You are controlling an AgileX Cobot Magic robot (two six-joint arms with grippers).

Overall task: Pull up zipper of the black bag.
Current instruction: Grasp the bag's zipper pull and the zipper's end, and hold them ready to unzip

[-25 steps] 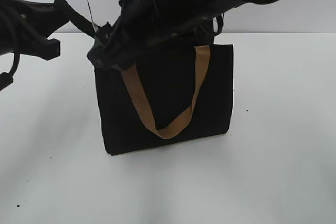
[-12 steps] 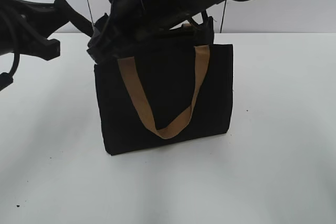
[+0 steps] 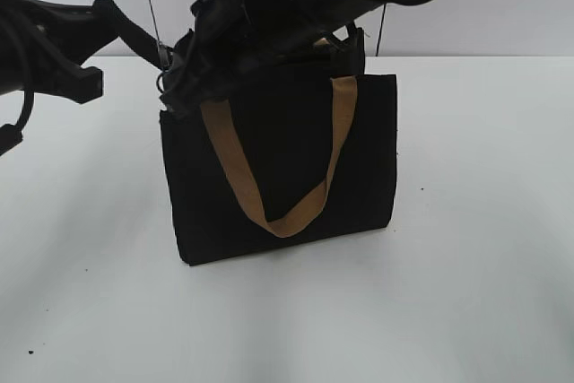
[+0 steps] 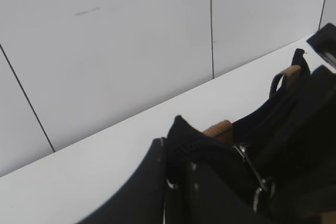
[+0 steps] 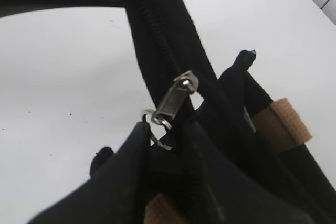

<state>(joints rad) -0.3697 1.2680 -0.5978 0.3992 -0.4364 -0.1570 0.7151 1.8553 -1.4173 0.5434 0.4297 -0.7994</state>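
In the exterior view the right arm [image 3: 296,6] is covering the top edge of the black bag [image 3: 278,168], hiding the zipper line there. The right wrist view is showing the silver pull tab [image 5: 176,97] sharply, but the gripper's own fingertips are dark and blurred, so its grip cannot be judged. The left wrist view is cutting off the bag's lower part.
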